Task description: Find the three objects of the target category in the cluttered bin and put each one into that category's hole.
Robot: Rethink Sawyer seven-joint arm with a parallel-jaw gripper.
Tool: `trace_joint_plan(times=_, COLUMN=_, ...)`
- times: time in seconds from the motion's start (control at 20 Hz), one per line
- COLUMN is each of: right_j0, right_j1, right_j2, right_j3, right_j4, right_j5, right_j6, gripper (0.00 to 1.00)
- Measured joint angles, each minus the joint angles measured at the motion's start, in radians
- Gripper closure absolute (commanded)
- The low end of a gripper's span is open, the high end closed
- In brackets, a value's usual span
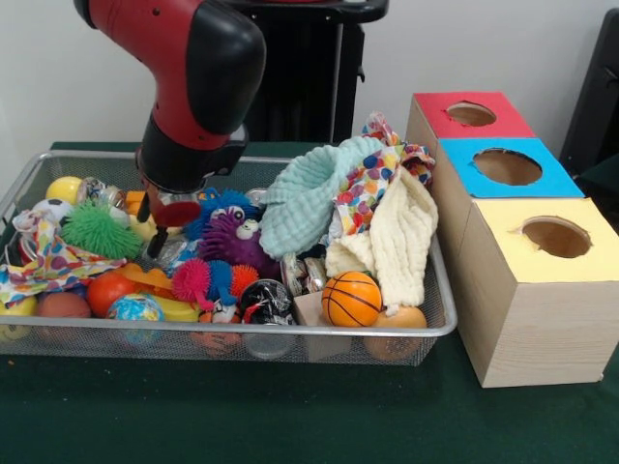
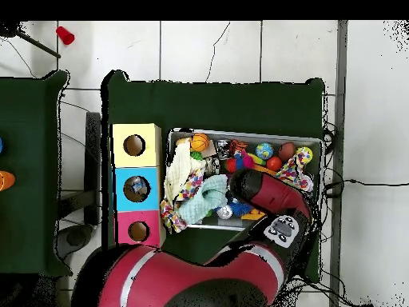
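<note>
The wire mesh bin (image 1: 290, 331) is packed with toys and cloths; it also shows in the overhead view (image 2: 256, 134). My gripper (image 1: 162, 232) reaches down into the bin's left part, beside a purple plush toy (image 1: 237, 242). Its tips are sunk in the clutter. A wrinkly see-through thing (image 1: 177, 253), perhaps a bottle, lies right at the gripper. Another clear shiny thing (image 1: 100, 191) lies by the yellow ball at the back left. The red-topped box's hole (image 1: 471, 114) is at the far right, beyond the bin. In the overhead view this hole (image 2: 138, 232) is at the lower left, and my arm hides the gripper.
The blue-topped box (image 1: 507, 166) and the yellow-topped box (image 1: 555, 236) stand in a row with the red one. A mint cloth (image 1: 309, 193), a cream cloth (image 1: 397, 237) and a dotted cloth (image 1: 372, 179) pile up at the bin's right. A small basketball (image 1: 351, 298) and a green spiky ball (image 1: 97, 229) lie in the bin.
</note>
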Motion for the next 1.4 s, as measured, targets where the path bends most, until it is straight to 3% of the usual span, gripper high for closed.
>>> trace_joint_plan(times=0.75, right_j0=-0.021, right_j1=-0.109, right_j2=0.018, right_j3=0.024, right_j4=0.0, right_j5=-0.004, right_j6=0.0, gripper=0.0)
trace_joint_plan(times=1.4, right_j0=-0.02, right_j1=-0.126, right_j2=0.08, right_j3=0.034, right_j4=0.017, right_j5=-0.003, right_j6=0.0, gripper=0.0)
